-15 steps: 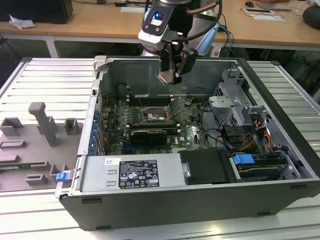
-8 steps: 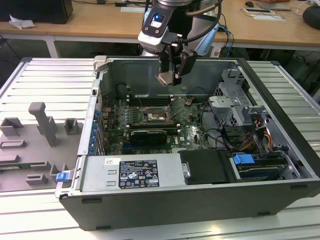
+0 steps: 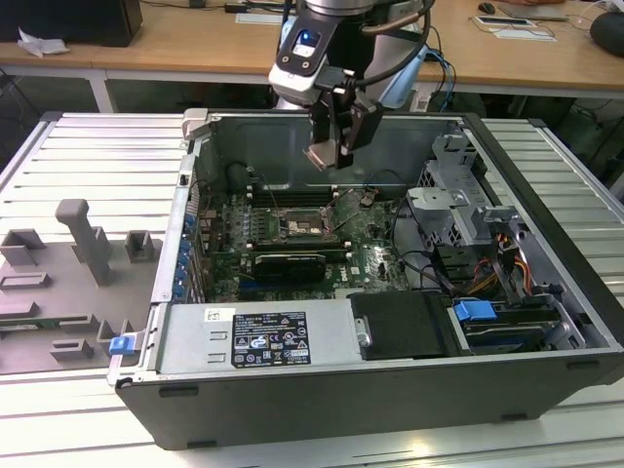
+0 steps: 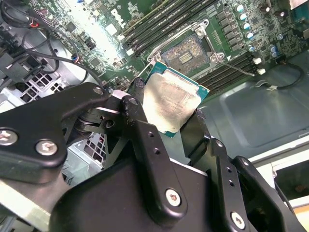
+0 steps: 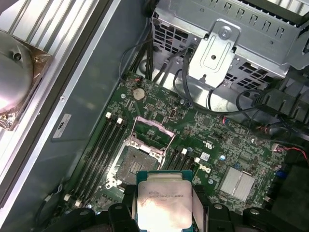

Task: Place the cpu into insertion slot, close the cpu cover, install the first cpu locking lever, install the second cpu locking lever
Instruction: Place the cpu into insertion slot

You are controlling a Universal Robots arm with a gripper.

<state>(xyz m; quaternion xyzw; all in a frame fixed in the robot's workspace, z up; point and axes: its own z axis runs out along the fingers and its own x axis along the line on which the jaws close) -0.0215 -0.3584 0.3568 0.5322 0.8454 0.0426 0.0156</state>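
My gripper (image 3: 330, 152) hangs above the open computer case, shut on the cpu (image 3: 321, 157). In both wrist views the cpu (image 4: 176, 96) (image 5: 163, 203) is a square chip with a silver-grey top and green edges, pinched by its sides between black fingers (image 4: 140, 104) (image 5: 126, 205). The insertion slot (image 3: 304, 222) (image 4: 187, 50) (image 5: 131, 164) lies below on the green board, its dark pin grid bare. In the first wrist view the cpu cover (image 5: 147, 129) stands swung up beside the slot. A thin metal lever (image 4: 237, 68) sticks out next to the slot.
The case walls (image 3: 292, 132) ring the board. Long memory slots (image 5: 104, 145) flank the slot, and a black graphics card (image 3: 290, 263) lies in front of it. A metal drive cage (image 3: 453, 195) and cables stand at the exterior view's right. Grey fixtures (image 3: 83, 239) sit outside the case.
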